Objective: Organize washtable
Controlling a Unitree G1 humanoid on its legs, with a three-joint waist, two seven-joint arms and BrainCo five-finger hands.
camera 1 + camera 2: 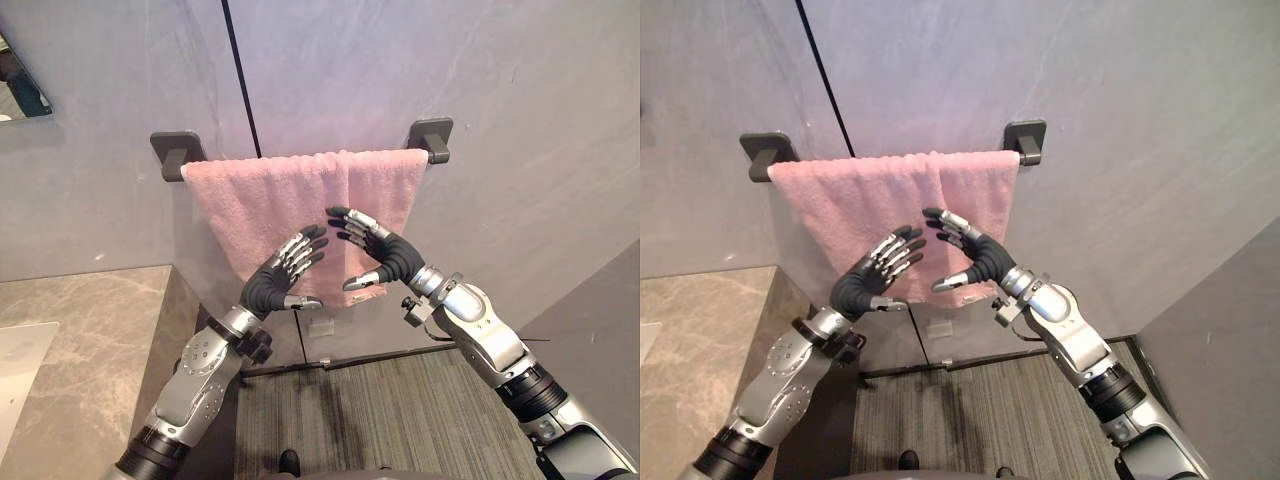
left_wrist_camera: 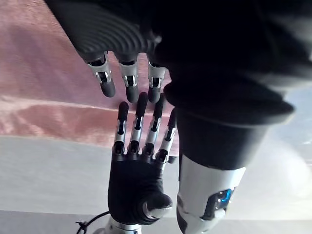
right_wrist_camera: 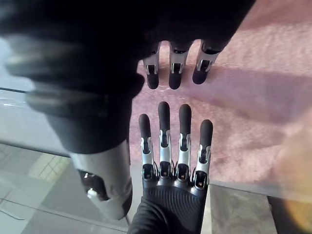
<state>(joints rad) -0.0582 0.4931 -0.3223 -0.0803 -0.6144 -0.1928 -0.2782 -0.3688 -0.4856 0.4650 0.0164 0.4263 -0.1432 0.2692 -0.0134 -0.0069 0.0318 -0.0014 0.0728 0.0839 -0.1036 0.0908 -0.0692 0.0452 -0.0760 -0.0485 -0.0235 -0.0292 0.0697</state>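
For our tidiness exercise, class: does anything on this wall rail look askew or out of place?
Yes: the pink terry towel on the dark wall rail hangs unevenly; its left edge slants inward and a fold overlaps near the right.

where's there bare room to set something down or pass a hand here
The marble counter at lower left is bare; so is the grey wall right of the towel bar. Crowded before the pink towel, where left hand and right hand face each other, fingers straight.
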